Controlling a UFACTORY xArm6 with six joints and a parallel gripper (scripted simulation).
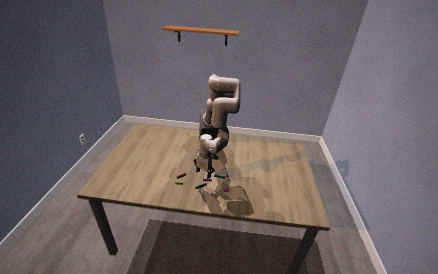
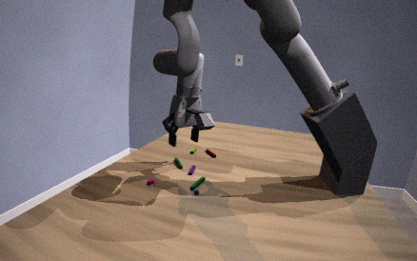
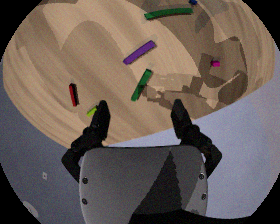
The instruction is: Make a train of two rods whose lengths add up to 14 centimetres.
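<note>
- The black two-fingered gripper [image 3: 139, 115] hangs above the table with its fingers spread wide and nothing between them; in the wrist view the two fingertips sit at lower centre, flanking bare wood.
- By my judgement the train needs the slim purple rod [image 3: 139, 52] and one of the green rods, six plus eight. The purple rod lies flat at upper centre of the wrist view, tilted diagonally.
- The shorter-looking dark green rod [image 3: 141, 84] lies just below it, near but not touching; the other long green rod [image 3: 168, 12] lies near the top of that view, well apart.
- Count: two green, one purple, one short red rod [image 3: 74, 94] at left, one lime rod [image 3: 92, 111] partly hidden by the left fingertip, one small magenta rod [image 3: 215, 63] at right, one tiny blue rod [image 3: 193, 2] at top right. Seven in all.
- The rods look like small, stiff, light bars that likely slide easily on the wooden table [image 1: 141, 155]. I would grip across the narrow sides at mid-length, so a rod stays level and does not swing.
</note>
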